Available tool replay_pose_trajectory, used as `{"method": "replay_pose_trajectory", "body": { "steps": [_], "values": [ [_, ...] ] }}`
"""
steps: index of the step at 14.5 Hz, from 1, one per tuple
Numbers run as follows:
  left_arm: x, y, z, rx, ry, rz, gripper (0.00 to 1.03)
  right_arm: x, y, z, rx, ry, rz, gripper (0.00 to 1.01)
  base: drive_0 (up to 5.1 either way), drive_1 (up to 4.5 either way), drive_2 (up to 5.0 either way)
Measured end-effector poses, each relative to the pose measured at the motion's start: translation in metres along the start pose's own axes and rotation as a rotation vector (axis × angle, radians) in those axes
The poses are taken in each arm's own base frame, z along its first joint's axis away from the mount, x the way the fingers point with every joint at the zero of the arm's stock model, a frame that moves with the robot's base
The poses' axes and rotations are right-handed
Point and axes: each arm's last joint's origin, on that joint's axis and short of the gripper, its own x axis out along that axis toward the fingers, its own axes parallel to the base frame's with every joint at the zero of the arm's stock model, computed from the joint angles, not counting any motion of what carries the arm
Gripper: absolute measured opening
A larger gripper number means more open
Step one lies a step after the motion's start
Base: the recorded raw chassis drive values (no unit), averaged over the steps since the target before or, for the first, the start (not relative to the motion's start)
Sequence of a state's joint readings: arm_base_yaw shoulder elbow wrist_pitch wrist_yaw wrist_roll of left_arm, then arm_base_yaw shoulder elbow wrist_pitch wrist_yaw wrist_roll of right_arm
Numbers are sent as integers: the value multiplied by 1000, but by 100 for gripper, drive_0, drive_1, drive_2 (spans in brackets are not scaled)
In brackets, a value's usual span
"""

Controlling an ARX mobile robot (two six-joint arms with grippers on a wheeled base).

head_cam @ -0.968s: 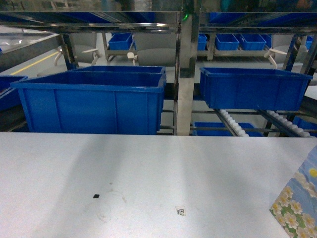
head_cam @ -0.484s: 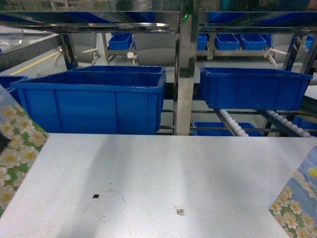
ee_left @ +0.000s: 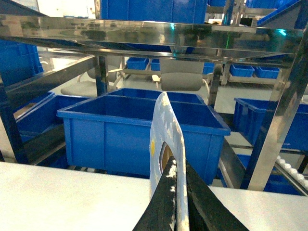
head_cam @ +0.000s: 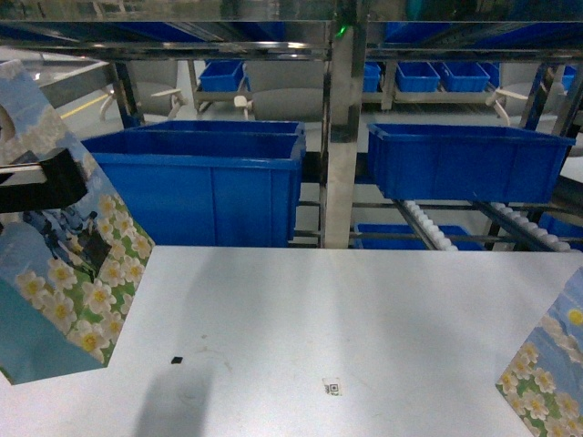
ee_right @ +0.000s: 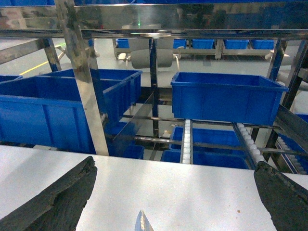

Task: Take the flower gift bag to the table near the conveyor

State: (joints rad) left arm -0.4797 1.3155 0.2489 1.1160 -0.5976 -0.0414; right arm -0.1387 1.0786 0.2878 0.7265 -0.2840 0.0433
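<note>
A flower gift bag (head_cam: 68,273), blue with white daisies, hangs tilted over the left end of the white table (head_cam: 319,300). My left gripper (ee_left: 177,192) is shut on the bag's thin upper edge (ee_left: 166,125); in the head view its black fingers (head_cam: 50,185) cross the bag. A second flowered bag (head_cam: 549,373) stands at the table's right front corner. My right gripper (ee_right: 173,202) is open above the table, and only a pointed tip of bag (ee_right: 143,223) shows below it. The conveyor (head_cam: 428,228) with white rollers runs behind the table.
Large blue bins (head_cam: 205,182) (head_cam: 465,159) sit on the steel rack just past the table's far edge. A steel upright (head_cam: 339,137) stands between them. A QR sticker (head_cam: 332,387) and a small black mark (head_cam: 176,360) lie on the tabletop.
The bag in my left gripper has come in from the left edge, moving right and higher into the head view. The bag at the right corner has not moved.
</note>
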Motion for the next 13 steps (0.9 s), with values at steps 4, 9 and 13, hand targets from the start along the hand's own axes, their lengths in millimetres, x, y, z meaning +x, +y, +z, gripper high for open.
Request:
{"method": "replay_pose_trajectory", "body": {
  "steps": [4, 9, 13],
  "values": [
    [18, -24, -10, 26, 18, -9, 2, 0, 0, 0, 0, 0, 0, 98, 0, 0, 0],
    [29, -48, -31, 71, 44, -40, 2, 0, 0, 0, 0, 0, 0, 98, 0, 0, 0],
    [32, -48, -65, 138, 133, -22, 2, 0, 0, 0, 0, 0, 0, 98, 0, 0, 0]
  ]
}}
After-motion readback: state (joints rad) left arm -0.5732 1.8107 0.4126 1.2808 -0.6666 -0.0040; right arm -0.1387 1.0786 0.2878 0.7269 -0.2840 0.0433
